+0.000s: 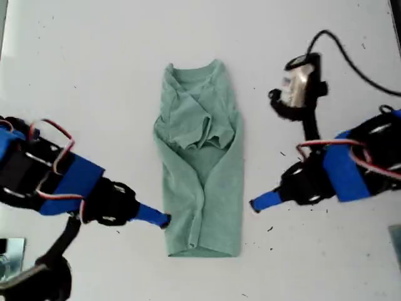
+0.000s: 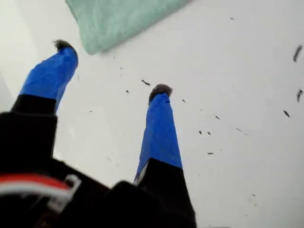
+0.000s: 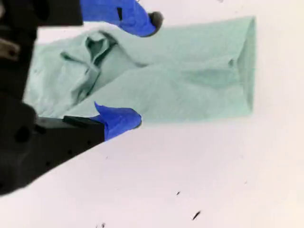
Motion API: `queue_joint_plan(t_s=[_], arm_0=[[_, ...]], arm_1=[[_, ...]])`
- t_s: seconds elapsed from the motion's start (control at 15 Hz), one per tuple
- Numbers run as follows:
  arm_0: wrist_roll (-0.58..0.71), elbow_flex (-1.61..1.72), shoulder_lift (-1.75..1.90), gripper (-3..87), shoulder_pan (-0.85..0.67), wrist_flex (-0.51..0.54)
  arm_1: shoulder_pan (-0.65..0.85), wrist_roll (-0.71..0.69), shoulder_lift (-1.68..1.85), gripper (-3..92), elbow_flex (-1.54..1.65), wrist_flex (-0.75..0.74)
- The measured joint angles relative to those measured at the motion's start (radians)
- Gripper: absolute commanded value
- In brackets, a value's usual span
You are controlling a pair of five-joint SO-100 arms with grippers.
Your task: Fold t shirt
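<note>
Two grippers, both empty.

My first gripper: jaws spread wide, nothing between them but bare white table. The t shirt sits ahead of the fingertips, past them and clear of both. Only one hem corner shows in the first wrist view. In the exterior view this tip is near the shirt's long edge, not touching.

My second gripper: jaws also wide apart, gripping nothing. The t shirt lies right ahead of it, crosswise to the jaws. One fingertip is at the near long edge, the other shows over the far edge. Bunched sleeves and collar are off to one side of the tips, the hem to the other. In the exterior view the tip is above the shirt's edge close to the hem; it is not pressing on the cloth.

T shirt: flat on the table between the two grippers. It is a long narrow strip with both sides folded in and the sleeves crumpled in the collar half. The hem end is smoother.

Dark specks are scattered on the table around my first gripper.
</note>
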Motion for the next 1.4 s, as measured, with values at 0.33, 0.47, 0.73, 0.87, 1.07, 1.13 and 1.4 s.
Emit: queue_joint_plan(t_s=[0.33,0.47,0.73,0.87,1.07,1.13,1.4], arm_0=[[0.029,-0.396,-0.485,28.7,0.008,0.014],[0.029,-0.44,-0.575,27.0,0.008,0.008],[0.049,-0.492,-0.693,7.0,0.012,0.003],[0.08,-0.515,-0.719,-0.2,0.014,-0.02],[0.15,-0.548,-0.726,-0.2,0.015,-0.04],[0.187,-0.574,-0.73,-0.2,0.021,-0.043],[0.279,-0.612,-0.699,-0.2,0.071,-0.1]], arm_1=[[-0.087,0.072,-0.683,30.3,-0.638,0.097],[-0.095,0.091,-0.77,30.6,-0.655,0.043],[-0.115,0.114,-0.942,13.2,-0.698,-0.061],[-0.123,0.133,-0.988,2.3,-0.723,-0.08],[-0.129,0.112,-0.997,2.3,-0.741,-0.101],[-0.132,0.078,-0.976,2.3,-0.756,-0.098],[-0.189,0.0,-0.887,2.5,-0.83,-0.002]])
